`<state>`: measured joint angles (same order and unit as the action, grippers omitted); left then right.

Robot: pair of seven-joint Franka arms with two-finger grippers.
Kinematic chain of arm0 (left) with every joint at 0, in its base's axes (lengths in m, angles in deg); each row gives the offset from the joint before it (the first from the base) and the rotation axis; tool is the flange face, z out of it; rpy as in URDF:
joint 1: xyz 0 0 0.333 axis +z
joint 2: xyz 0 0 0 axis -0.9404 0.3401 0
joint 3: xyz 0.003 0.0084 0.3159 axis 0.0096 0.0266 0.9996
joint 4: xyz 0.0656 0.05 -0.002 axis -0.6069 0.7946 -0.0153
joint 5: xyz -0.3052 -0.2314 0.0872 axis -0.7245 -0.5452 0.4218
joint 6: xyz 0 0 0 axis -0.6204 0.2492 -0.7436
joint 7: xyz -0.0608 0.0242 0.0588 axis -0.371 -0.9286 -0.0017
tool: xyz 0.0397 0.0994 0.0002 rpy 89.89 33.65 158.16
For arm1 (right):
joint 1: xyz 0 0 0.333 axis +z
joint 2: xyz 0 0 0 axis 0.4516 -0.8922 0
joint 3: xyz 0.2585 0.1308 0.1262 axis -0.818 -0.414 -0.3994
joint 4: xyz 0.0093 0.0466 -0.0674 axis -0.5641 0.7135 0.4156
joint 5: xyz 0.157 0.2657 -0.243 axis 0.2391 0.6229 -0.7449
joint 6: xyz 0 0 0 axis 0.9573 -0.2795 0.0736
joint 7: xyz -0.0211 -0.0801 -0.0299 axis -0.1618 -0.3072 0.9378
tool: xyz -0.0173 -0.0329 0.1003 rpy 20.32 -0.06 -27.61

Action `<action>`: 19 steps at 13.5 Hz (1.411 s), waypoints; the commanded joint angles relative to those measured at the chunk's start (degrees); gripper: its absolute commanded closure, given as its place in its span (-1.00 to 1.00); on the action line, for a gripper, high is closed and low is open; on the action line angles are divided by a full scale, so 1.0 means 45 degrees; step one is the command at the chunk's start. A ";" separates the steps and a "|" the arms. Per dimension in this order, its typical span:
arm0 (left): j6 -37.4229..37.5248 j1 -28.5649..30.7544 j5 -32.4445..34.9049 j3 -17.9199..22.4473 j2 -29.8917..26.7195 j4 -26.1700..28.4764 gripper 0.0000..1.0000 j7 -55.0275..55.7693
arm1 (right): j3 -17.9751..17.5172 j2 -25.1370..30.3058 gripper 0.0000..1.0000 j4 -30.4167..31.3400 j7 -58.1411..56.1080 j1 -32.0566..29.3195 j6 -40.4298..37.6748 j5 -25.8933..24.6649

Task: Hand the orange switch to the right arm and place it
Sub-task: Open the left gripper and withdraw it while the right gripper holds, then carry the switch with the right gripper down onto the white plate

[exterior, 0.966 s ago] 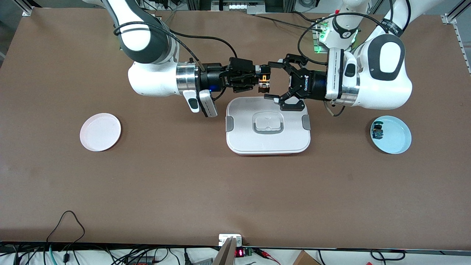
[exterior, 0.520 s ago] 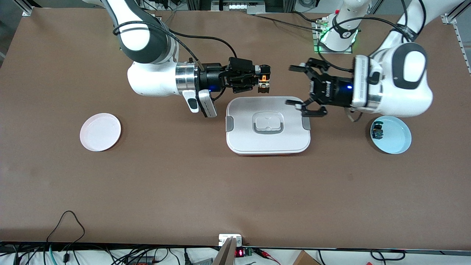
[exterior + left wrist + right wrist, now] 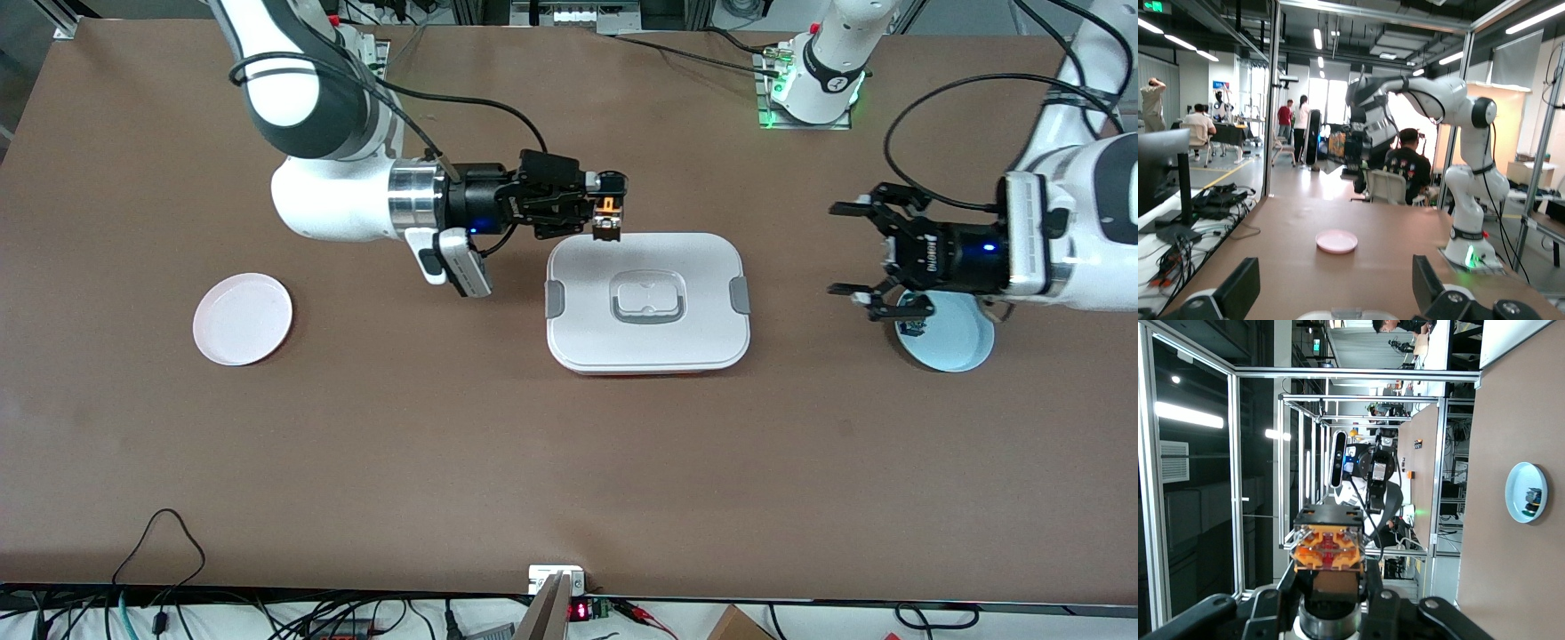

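The orange switch (image 3: pixel 609 214) is up in the air, over the rim of the white lidded box (image 3: pixel 711 342) on the side of the robots' bases. My right gripper (image 3: pixel 610 206) is shut on it. The right wrist view shows its orange body (image 3: pixel 1328 550) clamped between the black fingers (image 3: pixel 1271 587). My left gripper (image 3: pixel 845 252) is open and holds nothing, and it hovers at the edge of the blue plate (image 3: pixel 956 342). Its fingers (image 3: pixel 1238 290) stand wide apart in the left wrist view, which looks toward the pink plate (image 3: pixel 1337 241).
The blue plate holds a small blue-bodied switch (image 3: pixel 909 327), which also shows in the right wrist view (image 3: pixel 1533 497). A bare pink plate (image 3: pixel 242 318) lies toward the right arm's end of the table. The white box sits in the table's middle.
My left arm has pulled away from the switch toward its own end of the table, its gripper still open. My right arm has shifted slightly toward its end, holding the switch.
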<state>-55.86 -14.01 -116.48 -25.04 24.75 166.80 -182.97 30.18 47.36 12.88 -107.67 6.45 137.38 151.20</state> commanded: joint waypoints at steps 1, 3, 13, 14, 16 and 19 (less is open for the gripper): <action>0.0997 -0.0221 0.1893 0.0711 0.0581 -0.1207 -1.00 -0.0009 | -0.0091 0.0260 0.99 0.0341 -0.0073 -0.1144 -0.1482 -0.0331; 0.1506 -0.0280 0.3904 0.0811 0.1690 -0.2554 -1.00 -0.0029 | -0.0052 0.0221 0.99 0.0439 -0.0073 -0.1886 -0.2479 -0.0797; 0.2231 -0.2928 0.5419 0.4686 0.1761 -0.4768 -1.00 0.0206 | 0.0046 0.0221 1.00 0.0420 -0.0073 -0.4838 -0.4572 -0.5055; 0.2231 -0.3923 0.5089 0.6264 0.1214 -0.5019 -1.00 0.0206 | 0.0046 0.0221 1.00 0.0420 -0.0111 -0.5013 -0.4651 -0.5773; 0.2231 -0.5332 0.3220 0.9176 0.0334 -0.5198 -1.00 0.0400 | 0.0066 0.0241 1.00 0.0381 -0.0131 -0.5346 -0.5254 -0.7316; 0.2192 -0.7403 0.3210 1.2110 -0.1305 -0.4867 -1.00 0.0867 | 0.0066 0.0241 1.00 0.0342 -0.0229 -0.6185 -0.6445 -0.8979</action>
<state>-45.86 -41.88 -101.27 22.22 24.30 142.97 -181.20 30.99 47.44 14.11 -107.86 -18.96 111.36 114.13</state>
